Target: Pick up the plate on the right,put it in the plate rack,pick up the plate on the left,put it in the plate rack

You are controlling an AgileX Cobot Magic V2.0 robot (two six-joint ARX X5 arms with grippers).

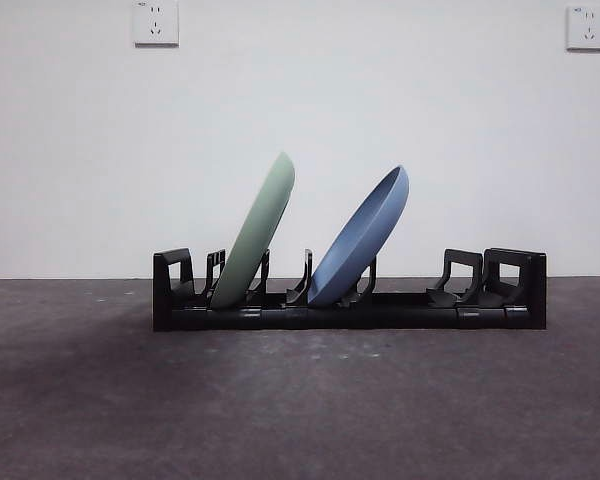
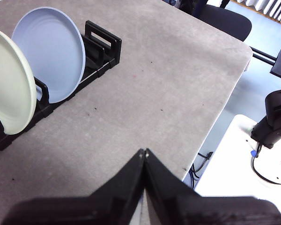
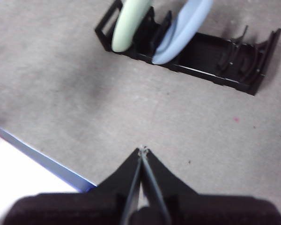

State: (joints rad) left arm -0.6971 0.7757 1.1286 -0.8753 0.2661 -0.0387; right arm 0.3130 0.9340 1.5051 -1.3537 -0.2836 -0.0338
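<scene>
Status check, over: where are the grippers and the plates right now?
Left gripper shut, empty, above the table. Right gripper shut, empty, likewise. Green plate and blue plate both lean in the plate rack. Nothing in the way.

Plain white wall (image 1: 380, 100), 2 white sockets at 11 o'clock (image 1: 156, 22) and 1 o'clock (image 1: 587, 27). Grey felt-covered desk (image 1: 300, 400). Black chair (image 2: 225, 21) beyond desk corner, pale floor (image 2: 267, 37), white side table (image 2: 234, 168).

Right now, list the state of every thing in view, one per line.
green plate: standing tilted in the rack, near one end
blue plate: standing tilted in the rack, mid-row
plate rack: holds both plates, other slots free
left gripper: shut, holding nothing
right gripper: shut, holding nothing
</scene>
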